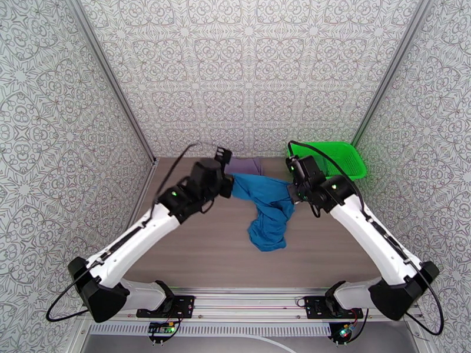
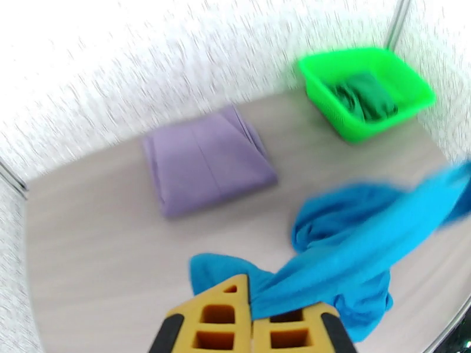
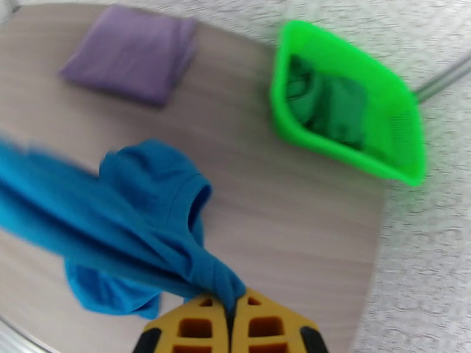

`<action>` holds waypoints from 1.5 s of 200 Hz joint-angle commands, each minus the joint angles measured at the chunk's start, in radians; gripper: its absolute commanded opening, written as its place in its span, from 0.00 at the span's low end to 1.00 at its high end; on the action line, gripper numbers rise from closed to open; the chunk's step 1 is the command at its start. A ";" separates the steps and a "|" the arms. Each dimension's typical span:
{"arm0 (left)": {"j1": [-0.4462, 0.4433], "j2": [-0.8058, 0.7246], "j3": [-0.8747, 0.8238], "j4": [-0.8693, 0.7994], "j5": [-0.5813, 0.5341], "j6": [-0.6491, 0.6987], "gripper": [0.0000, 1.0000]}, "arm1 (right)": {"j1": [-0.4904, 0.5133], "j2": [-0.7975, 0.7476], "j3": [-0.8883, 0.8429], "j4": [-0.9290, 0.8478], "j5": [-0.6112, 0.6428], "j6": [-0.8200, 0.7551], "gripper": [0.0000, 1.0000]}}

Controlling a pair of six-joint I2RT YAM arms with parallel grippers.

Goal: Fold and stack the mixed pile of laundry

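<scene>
Linking left hand (image 2: pixel 252 301), right hand (image 3: pixel 231 302): blue shirt (image 1: pixel 268 214).

A bright green mesh basket (image 1: pixel 352 163) sits at the far right corner of the wooden table (image 1: pixel 224 254), beside patterned walls (image 1: pixel 253 66)

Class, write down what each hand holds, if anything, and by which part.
Both hold the blue shirt: the left hand pinches a bunched edge at one end, the right hand a bunched edge at the other.
</scene>
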 commanded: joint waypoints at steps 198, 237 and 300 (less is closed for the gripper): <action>0.365 -0.040 0.806 -0.245 -0.329 0.385 0.00 | 0.279 0.282 0.972 -0.159 -0.906 0.125 0.00; 0.363 0.062 0.705 -0.187 -0.203 0.316 0.00 | 0.278 0.024 0.504 -0.077 -0.524 0.119 0.00; 0.184 0.480 0.513 0.116 -0.002 0.222 0.00 | 0.221 -0.266 -0.134 -0.013 0.083 0.258 0.00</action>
